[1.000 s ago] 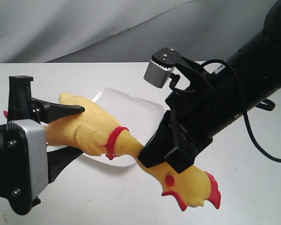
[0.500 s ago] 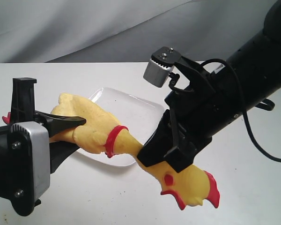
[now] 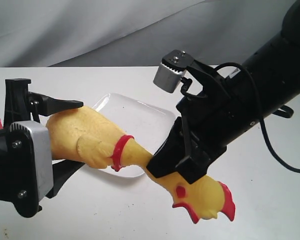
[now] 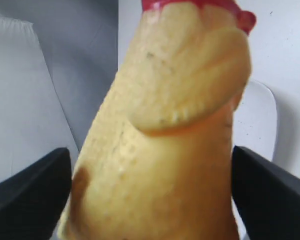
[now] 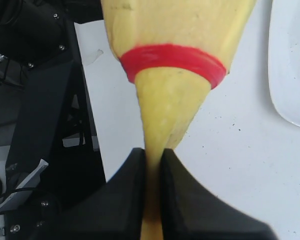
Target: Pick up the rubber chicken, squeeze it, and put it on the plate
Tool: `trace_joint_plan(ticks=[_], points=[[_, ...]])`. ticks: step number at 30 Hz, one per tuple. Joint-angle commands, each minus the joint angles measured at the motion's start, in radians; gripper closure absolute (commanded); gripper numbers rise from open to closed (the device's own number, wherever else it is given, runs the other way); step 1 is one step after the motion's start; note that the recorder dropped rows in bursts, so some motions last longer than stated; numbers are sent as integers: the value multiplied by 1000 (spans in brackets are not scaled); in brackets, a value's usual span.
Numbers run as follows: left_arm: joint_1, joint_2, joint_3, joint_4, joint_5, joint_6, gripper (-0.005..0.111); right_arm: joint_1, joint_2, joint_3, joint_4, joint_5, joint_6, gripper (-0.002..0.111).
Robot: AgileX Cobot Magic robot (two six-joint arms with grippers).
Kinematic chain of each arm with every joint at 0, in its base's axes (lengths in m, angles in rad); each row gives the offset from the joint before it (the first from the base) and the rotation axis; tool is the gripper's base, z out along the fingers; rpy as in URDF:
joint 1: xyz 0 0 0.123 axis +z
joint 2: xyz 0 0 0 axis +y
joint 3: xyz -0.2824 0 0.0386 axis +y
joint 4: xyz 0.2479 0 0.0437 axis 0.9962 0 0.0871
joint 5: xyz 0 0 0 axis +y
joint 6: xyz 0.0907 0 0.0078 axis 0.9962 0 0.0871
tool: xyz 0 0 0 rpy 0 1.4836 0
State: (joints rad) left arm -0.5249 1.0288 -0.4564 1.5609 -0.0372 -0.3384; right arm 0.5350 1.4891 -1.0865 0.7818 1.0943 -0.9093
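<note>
The right gripper point(image 5: 152, 159) is pinching the chicken point(image 3: 97, 140) tight by its neck. The left gripper point(image 4: 150, 200) is standing wide open, with the body lying between its jaws. The squeeze step seems to be in hand. Next, the left jaws need closing on the body, then the chicken needs lowering onto the plate point(image 3: 140, 117) beneath. No writing is showing.

The left hand point(image 3: 79, 136) spreads wider than 0.5 s ago. Its fingers point(image 3: 60, 105) no longer dent the rubber chicken point(image 3: 97, 140), whose body swells back to a plump, rounded shape. The hand sits slightly further left.
</note>
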Motion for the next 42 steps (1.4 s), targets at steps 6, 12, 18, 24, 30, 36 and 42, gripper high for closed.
trace_joint_plan(ticks=[6, 12, 18, 24, 30, 36, 42], points=[[-4, -5, -3, 4, 8, 0, 105, 5, -6, -9, 29, -1, -9, 108], [-4, -5, -3, 2, -39, -9, 105, 5, -6, -9, 29, -10, -9, 108], [-4, -5, -3, 2, -135, -12, 105, 5, -6, -9, 29, -15, -7, 108], [-4, -5, -3, 2, -98, -12, 105, 5, -6, -9, 29, -15, -5, 108], [-4, -5, -3, 2, 37, -28, 105, 5, -6, -9, 29, -19, -2, 108], [-4, -5, -3, -1, 10, -28, 57, 5, -6, -9, 29, -34, -1, 108], [-4, -5, -3, -106, 4, -28, 13, 5, -6, -9, 29, -36, 2, 108]])
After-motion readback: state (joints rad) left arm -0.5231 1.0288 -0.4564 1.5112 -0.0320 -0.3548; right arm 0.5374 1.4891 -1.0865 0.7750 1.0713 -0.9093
